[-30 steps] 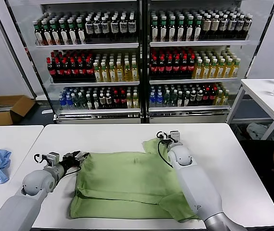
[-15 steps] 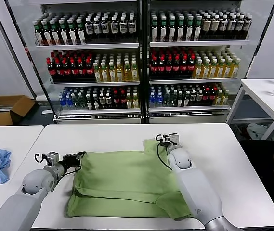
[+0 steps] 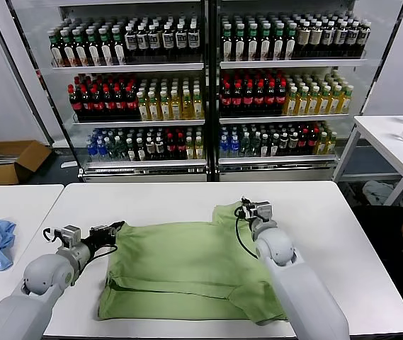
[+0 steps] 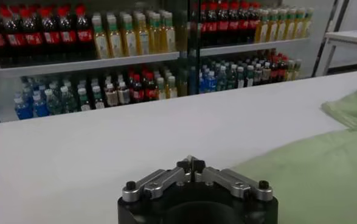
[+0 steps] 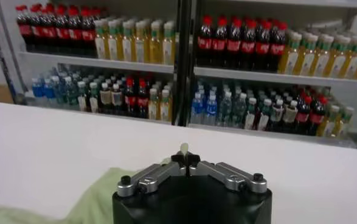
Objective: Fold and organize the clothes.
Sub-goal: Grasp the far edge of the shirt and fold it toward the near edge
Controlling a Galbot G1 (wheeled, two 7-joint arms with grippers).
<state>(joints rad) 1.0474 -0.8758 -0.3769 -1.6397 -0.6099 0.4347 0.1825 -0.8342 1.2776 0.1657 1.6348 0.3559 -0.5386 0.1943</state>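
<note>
While both jaws sit closed, left gripper (image 3: 114, 228) and right gripper (image 3: 246, 207) pinch shirt (image 3: 187, 273) far corners; soft, limp, light.

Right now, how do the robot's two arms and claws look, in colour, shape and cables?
Both arms are smooth, rounded light grey shells with ball-like joints. The left claw and right claw are small dark heads with silver metal linkage bars fastened by black screws, seen in the wrist views. Thin black cables loop beside each wrist. No markings are readable.
</note>
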